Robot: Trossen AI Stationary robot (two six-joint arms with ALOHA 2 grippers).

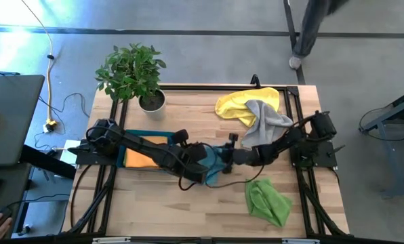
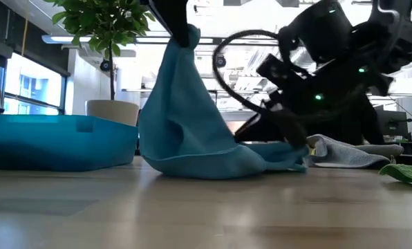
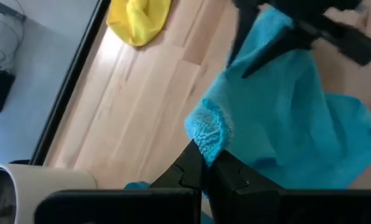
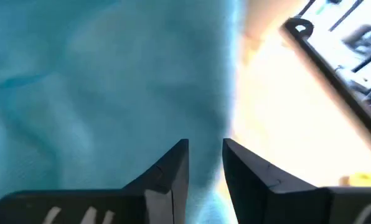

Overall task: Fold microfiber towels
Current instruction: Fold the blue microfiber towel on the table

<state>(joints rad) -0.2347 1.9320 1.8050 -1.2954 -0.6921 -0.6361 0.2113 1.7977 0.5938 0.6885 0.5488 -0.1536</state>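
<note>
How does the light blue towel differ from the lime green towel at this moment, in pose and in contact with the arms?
The light blue towel hangs lifted at one corner, pinched in the shut left gripper, its lower part draped on the table. The lime green towel lies crumpled flat on the table. The right gripper, fingers slightly apart, is at the blue towel; no gripper is near the green one. Both are soft, unfolded cloths.

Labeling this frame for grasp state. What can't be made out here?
- Right gripper: fingers apart against the blue towel; contact not discernible in the right wrist view, arm blocks it in the low view.
- Orange towel in the tray: mostly under the left arm, high view.
- Blue towel's fold state: both arms cover it, high view.
- Left gripper: pinches a blue towel corner; its body is cut off by the frame edge.
</note>
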